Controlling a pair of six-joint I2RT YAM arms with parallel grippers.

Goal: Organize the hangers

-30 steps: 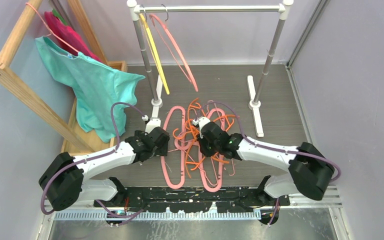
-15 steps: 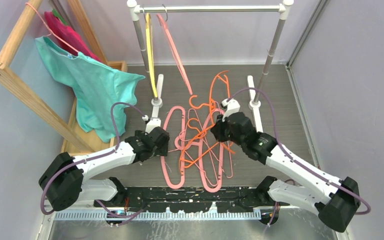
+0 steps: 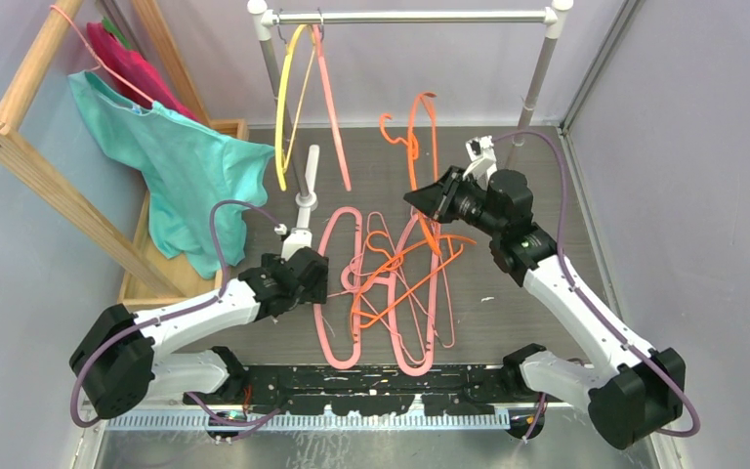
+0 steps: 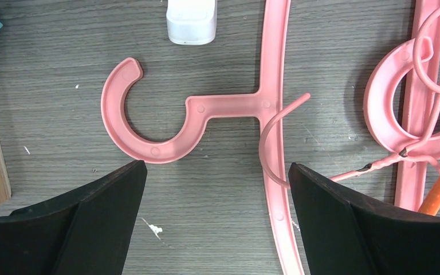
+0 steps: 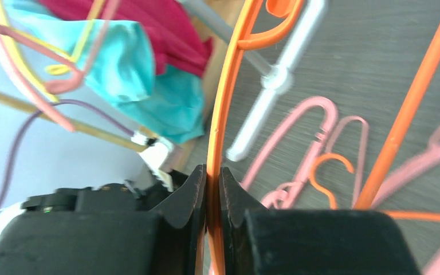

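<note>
Right gripper (image 5: 212, 172) clamps an orange hanger (image 5: 215, 114); left gripper (image 4: 215, 172) gapes over a pink hanger (image 4: 229, 106); the rail (image 3: 410, 17) holds a yellow hanger (image 3: 276, 127).

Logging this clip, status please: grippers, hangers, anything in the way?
Right gripper shut on orange hanger, held up below rail. Left gripper open over pink hanger on table. Held hanger's lower end above tangled pile.
</note>
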